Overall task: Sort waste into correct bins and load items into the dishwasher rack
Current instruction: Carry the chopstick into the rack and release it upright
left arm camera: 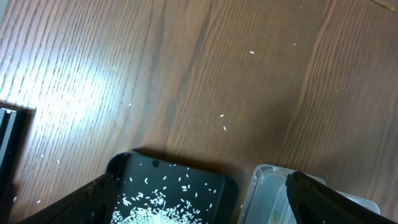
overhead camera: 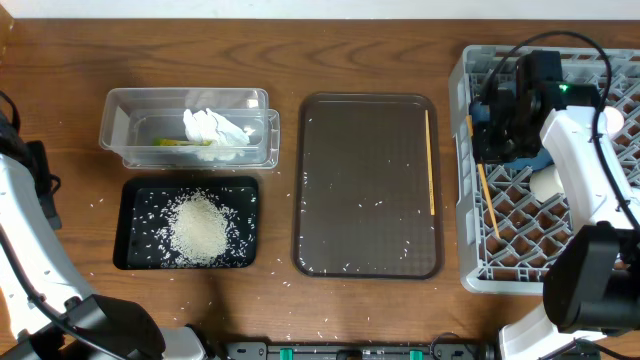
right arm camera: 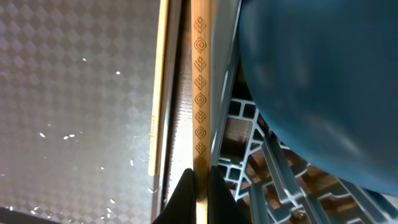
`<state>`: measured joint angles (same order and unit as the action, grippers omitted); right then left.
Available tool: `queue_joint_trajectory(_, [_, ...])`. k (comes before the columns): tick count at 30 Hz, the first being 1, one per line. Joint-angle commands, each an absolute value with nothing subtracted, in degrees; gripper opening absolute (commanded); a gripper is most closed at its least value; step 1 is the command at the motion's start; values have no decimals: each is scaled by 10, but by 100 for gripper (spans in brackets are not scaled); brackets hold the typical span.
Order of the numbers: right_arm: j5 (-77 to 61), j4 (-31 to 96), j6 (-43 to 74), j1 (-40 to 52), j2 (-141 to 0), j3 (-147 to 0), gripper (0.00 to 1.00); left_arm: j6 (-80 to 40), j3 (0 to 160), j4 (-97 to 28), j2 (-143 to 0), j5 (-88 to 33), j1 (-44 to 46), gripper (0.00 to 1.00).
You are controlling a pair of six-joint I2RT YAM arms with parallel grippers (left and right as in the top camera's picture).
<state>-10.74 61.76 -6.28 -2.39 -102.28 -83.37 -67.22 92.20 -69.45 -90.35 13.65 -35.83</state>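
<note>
- The right gripper (right arm camera: 199, 179) was closed hard on a patterned wooden chopstick (right arm camera: 201, 106). It pinched the stick near one end, so most of the length stuck out ahead of the fingers.
- That chopstick hung over the left side of the dishwasher rack (overhead camera: 466, 250). It ran close along the rack's wall, with the blue dish (right arm camera: 311, 74) just beside it inside the rack.
- If it were let go here, the thin stick could slip down through an opening in the lattice. It could also catch on the wall and tip out toward the serving tray (overhead camera: 360, 150).
- A grip so near the end left the stick free to pivot, so a knock against the dish or a rib could twist it in the jaws.
- The second chopstick (overhead camera: 431, 160) lay on the serving tray close along its right rim. The raised edge there might crowd the fingers when they reach for it.
- The left gripper (left arm camera: 200, 182) stood wide open and held nothing. It hovered above the table, with the black tray (left arm camera: 221, 190) and the clear tub (left arm camera: 264, 186) off to its side.
- The rice (overhead camera: 200, 228) was piled in the black tray, and the napkin (overhead camera: 215, 128) and wrapper (overhead camera: 172, 143) sat in the clear tub.
- Stray grains dotted the serving tray and the table. They looked too small to pinch and could easily be left behind.
</note>
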Motion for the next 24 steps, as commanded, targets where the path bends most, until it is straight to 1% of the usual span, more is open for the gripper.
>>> queue_joint_trajectory(1, [-105, 611, -58, -41, -1027, -824, 1, -667, 921, -698, -905, 140, -359, 89])
queue_joint_trajectory(11, [-118, 600, -52, -82, -1027, -824, 1, -667, 921, -698, -905, 140, -359, 89])
queue_joint_trajectory(17, [-149, 593, -65, -80, -1027, -812, 1, -667, 921, -698, -905, 140, -359, 89])
queue_joint_trajectory(20, [-149, 584, -65, -78, -1027, -797, 3, -667, 921, -698, -905, 140, -359, 89])
queue_joint_trajectory(21, [-149, 582, -64, -79, -1027, -794, 5, -667, 921, -698, -905, 140, -359, 89])
queue_joint_trajectory(22, [-149, 580, -63, -78, -1027, -791, 9, -667, 921, -698, -905, 140, -359, 89])
queue_joint_trajectory(24, [-149, 581, -59, -79, -1027, -790, 27, -667, 921, -698, -905, 140, -359, 89])
